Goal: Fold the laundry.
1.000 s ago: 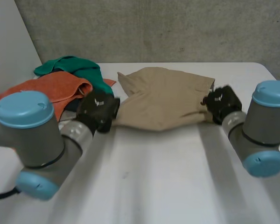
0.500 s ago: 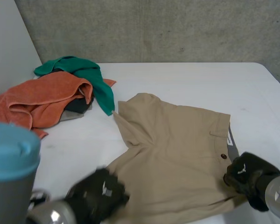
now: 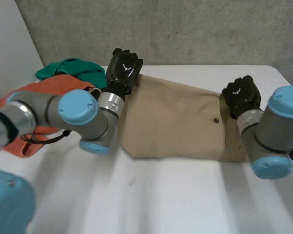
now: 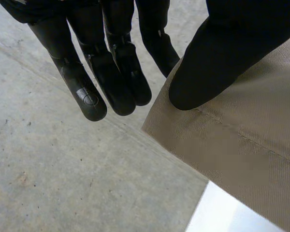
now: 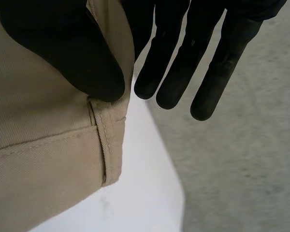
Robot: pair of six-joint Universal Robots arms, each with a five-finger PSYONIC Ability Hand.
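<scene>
Tan shorts (image 3: 176, 117) lie spread across the white worktop (image 3: 176, 195). Left hand (image 3: 124, 68) pinches their far leg-end corner under its thumb. Right hand (image 3: 240, 95) clamps their waistband end likewise. The white emblem on each hand is unreadable.

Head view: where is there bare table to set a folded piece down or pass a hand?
Free: the wide strip of white table between the near edge of the khaki shorts and the robot, and the far right corner beyond the right hand. Crowded: far left, where the orange towel and green cloth pile beside the left hand.
</scene>
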